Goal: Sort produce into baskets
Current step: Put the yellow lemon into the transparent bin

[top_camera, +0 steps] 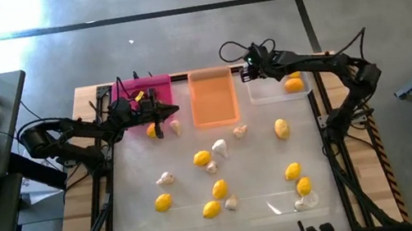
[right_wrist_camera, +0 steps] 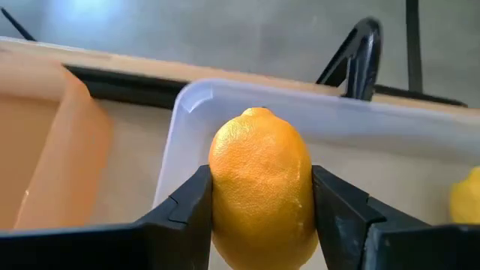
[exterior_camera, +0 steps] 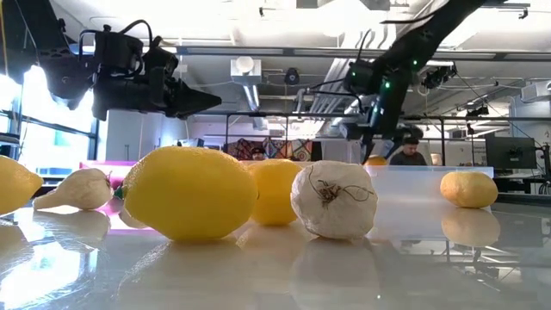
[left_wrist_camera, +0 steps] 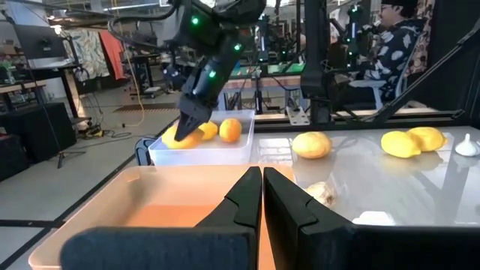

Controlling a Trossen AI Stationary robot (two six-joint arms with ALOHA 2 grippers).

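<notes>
- Gripping a lemon (right_wrist_camera: 260,187) between its two fingers, the right claw (right_wrist_camera: 260,196) hangs over the far-left corner of the clear basket (right_wrist_camera: 315,105) at the far right of the surface (top_camera: 259,190); in the right wrist view the fruit's long axis runs across the fingers' squeeze, its nub pointing away from the camera toward the basket's rim.
- Two more lemons (top_camera: 294,83) already lie in that clear basket, at its right side.
- The left claw (left_wrist_camera: 262,196), fingers pressed shut on nothing, hovers at the near-left edge of the orange basket (top_camera: 212,96), pointing across it toward the right arm.
- The pink basket (top_camera: 144,88) sits to the left of the orange one, partly hidden under the left arm; something yellow shows in it.
- All three baskets stand in a row along the far edge of the surface, the orange one's long sides running front to back.
- Loose lemons are scattered over the surface: one (top_camera: 282,127) right of centre, its long axis running front to back, one (top_camera: 202,158) at centre, and several nearer the front edge, among them one (top_camera: 163,203) lying crosswise.
- Whitish garlic bulbs lie among them, one (top_camera: 219,148) just beside the central lemon, another (top_camera: 239,131) nearer the orange basket.
- A person (exterior_camera: 411,148) sits in the room beyond the surface.
</notes>
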